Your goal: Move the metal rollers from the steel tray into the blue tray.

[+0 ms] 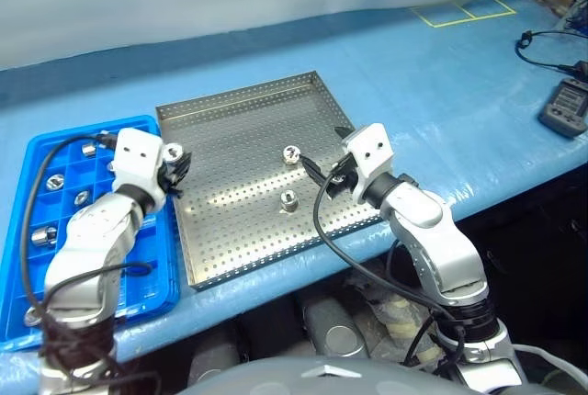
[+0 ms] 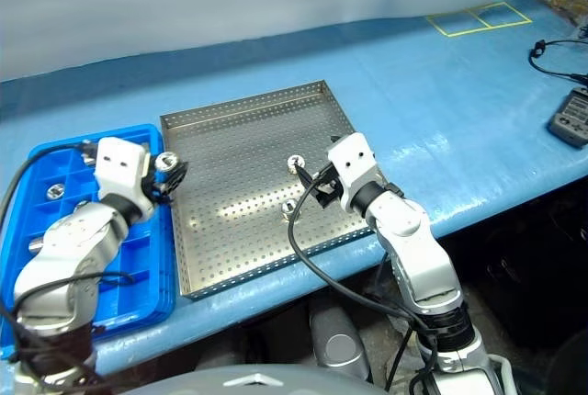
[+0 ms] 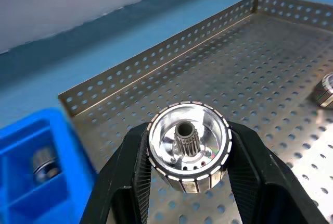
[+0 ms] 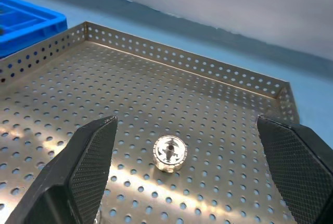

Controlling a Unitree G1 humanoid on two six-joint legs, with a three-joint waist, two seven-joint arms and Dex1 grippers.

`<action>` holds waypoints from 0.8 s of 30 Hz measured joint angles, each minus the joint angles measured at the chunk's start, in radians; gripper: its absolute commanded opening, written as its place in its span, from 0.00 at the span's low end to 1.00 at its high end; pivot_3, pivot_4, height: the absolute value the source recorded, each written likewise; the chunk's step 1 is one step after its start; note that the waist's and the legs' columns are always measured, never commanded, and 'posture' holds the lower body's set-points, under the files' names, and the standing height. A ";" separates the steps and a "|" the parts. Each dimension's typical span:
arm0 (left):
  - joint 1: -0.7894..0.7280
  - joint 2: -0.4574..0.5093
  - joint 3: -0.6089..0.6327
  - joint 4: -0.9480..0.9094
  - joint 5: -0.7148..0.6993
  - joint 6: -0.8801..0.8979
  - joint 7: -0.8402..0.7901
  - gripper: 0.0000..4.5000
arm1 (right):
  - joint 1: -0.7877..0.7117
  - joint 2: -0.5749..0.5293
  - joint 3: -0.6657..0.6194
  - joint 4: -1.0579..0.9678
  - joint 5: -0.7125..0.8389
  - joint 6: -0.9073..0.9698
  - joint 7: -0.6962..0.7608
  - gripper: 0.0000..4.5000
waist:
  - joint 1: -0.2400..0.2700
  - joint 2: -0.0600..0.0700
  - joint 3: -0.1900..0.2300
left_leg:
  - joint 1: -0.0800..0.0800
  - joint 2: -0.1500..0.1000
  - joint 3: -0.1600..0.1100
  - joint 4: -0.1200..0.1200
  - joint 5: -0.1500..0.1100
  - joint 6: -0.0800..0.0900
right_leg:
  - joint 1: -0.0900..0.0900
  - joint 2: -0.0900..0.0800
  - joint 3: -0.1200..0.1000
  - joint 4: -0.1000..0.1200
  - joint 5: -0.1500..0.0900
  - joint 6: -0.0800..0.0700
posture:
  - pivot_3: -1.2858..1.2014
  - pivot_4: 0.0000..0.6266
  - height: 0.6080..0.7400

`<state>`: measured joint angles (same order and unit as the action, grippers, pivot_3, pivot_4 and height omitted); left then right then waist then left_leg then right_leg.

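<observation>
My left gripper [image 1: 176, 163] is shut on a metal roller [image 3: 188, 147], a shiny ribbed cylinder with a splined hole. It holds the roller in the air over the steel tray's [image 1: 230, 115] left rim, beside the blue tray [image 1: 92, 130]. Two more metal rollers [image 1: 291, 152] [image 1: 288, 199] stand on the steel tray's perforated floor. My right gripper [image 1: 326, 154] hovers open over the tray's right part, its fingers wide apart, with the farther roller [image 4: 169, 153] just ahead between them, untouched. Several rollers [image 1: 54, 180] sit in the blue tray's compartments.
The trays lie side by side on a light-blue table top, near its front edge. A dark handheld device [image 1: 565, 108] and a black cable [image 1: 542, 46] lie at the far right. Yellow tape squares [image 1: 464, 11] mark the back right.
</observation>
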<state>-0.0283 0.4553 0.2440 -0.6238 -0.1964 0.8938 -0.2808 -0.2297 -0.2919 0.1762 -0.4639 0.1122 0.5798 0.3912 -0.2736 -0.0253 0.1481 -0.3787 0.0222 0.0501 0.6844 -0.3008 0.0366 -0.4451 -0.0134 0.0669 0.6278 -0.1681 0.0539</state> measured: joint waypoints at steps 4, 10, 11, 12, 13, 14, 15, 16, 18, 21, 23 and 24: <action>0.103 0.003 0.111 -0.107 -0.002 0.055 0.019 0.39 | -0.035 0.008 0.021 0.043 0.011 -0.007 0.032 1.00 | 0.048 0.000 0.000 | 0.000 0.000 0.000 0.000 0.000 0.000 | -0.001 0.000 -0.001 0.000 -0.001 -0.001 | 0.50 0.24 1.00; 0.263 0.001 0.269 -0.265 -0.006 0.122 0.017 0.39 | -0.081 0.016 0.058 0.106 0.017 -0.024 0.085 1.00 | 0.145 0.000 0.000 | 0.000 0.000 0.000 0.000 0.000 -0.001 | -0.001 -0.001 -0.003 0.000 -0.003 -0.005 | 0.54 0.24 1.00; 0.290 -0.007 0.289 -0.281 -0.006 0.129 0.018 0.39 | -0.089 0.019 0.066 0.116 0.017 -0.026 0.093 1.00 | 0.165 0.000 0.000 | 0.000 0.000 0.000 0.000 0.000 -0.001 | -0.001 -0.001 -0.004 0.000 -0.003 -0.006 | 0.55 0.24 1.00; 0.314 -0.017 0.301 -0.290 -0.005 0.133 0.018 0.39 | -0.096 0.024 0.076 0.125 0.018 -0.028 0.102 1.00 | 0.182 0.000 0.000 | 0.000 0.000 0.000 0.000 0.000 -0.001 | -0.001 -0.001 -0.004 0.000 -0.004 -0.008 | 0.55 0.24 1.00; 0.335 -0.028 0.305 -0.300 -0.006 0.141 0.019 0.39 | -0.103 0.030 0.085 0.137 0.018 -0.032 0.110 1.00 | 0.197 -0.001 0.000 | 0.000 0.000 0.001 0.000 0.000 -0.001 | 0.000 -0.001 -0.004 0.000 -0.005 -0.009 | 0.55 0.24 1.00; 0.350 -0.042 0.305 -0.307 -0.007 0.146 0.019 0.39 | -0.106 0.035 0.094 0.144 0.020 -0.034 0.114 1.00 | 0.213 -0.001 0.000 | 0.000 0.000 0.001 0.000 0.000 -0.001 | 0.000 -0.002 -0.004 0.000 -0.005 -0.009 | 0.56 0.24 1.00; 0.361 -0.059 0.304 -0.315 -0.008 0.148 0.020 0.39 | -0.108 0.040 0.100 0.149 0.021 -0.035 0.120 1.00 | 0.227 -0.001 0.000 | 0.000 0.000 0.001 0.000 0.000 -0.001 | 0.000 -0.003 -0.005 0.000 -0.005 -0.010 | 0.56 0.24 1.00; 0.369 -0.072 0.300 -0.320 -0.010 0.148 0.022 0.39 | -0.111 0.044 0.104 0.152 0.022 -0.036 0.129 1.00 | 0.241 -0.001 -0.001 | 0.000 0.000 0.001 0.000 0.000 -0.001 | 0.000 -0.004 -0.007 0.000 -0.006 -0.010 | 0.56 0.24 1.00; 0.373 -0.086 0.283 -0.321 -0.010 0.147 0.028 0.39 | -0.119 0.049 0.112 0.160 0.023 -0.040 0.135 1.00 | 0.261 -0.002 -0.001 | 0.000 -0.001 0.001 0.001 0.001 -0.001 | 0.001 -0.005 -0.009 0.000 -0.006 -0.011 | 0.56 0.24 1.00; 0.374 -0.102 0.233 -0.311 -0.003 0.142 0.044 0.39 | -0.122 0.051 0.116 0.171 0.023 -0.047 0.140 1.00 | 0.274 -0.002 -0.001 | 0.000 -0.001 0.000 0.001 0.001 -0.001 | 0.002 -0.007 -0.011 0.000 -0.006 -0.011 | 0.56 0.24 1.00; 0.366 -0.112 0.211 -0.287 0.000 0.135 0.055 0.39 | -0.122 0.050 0.115 0.173 0.022 -0.047 0.141 1.00 | 0.275 -0.002 -0.001 | 0.001 -0.001 0.000 0.001 0.001 -0.001 | 0.002 -0.007 -0.012 0.000 -0.006 -0.011 | 0.55 0.24 1.00; 0.360 -0.112 0.198 -0.265 0.004 0.126 0.064 0.39 | -0.122 0.049 0.115 0.174 0.022 -0.047 0.141 1.00 | 0.275 -0.002 -0.001 | 0.000 -0.001 0.000 0.001 0.001 -0.001 | 0.002 -0.007 -0.013 0.000 -0.006 -0.011 | 0.55 0.24 1.00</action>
<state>0.3318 0.3435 0.4418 -0.8892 -0.1926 1.0200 -0.2170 -0.3516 -0.2433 0.2916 -0.2902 0.1343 0.5329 0.5323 0.0019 -0.0273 0.1472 -0.3783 0.0210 0.0496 0.6853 -0.3000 0.0358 -0.4435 -0.0201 0.0543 0.6283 -0.1745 0.0424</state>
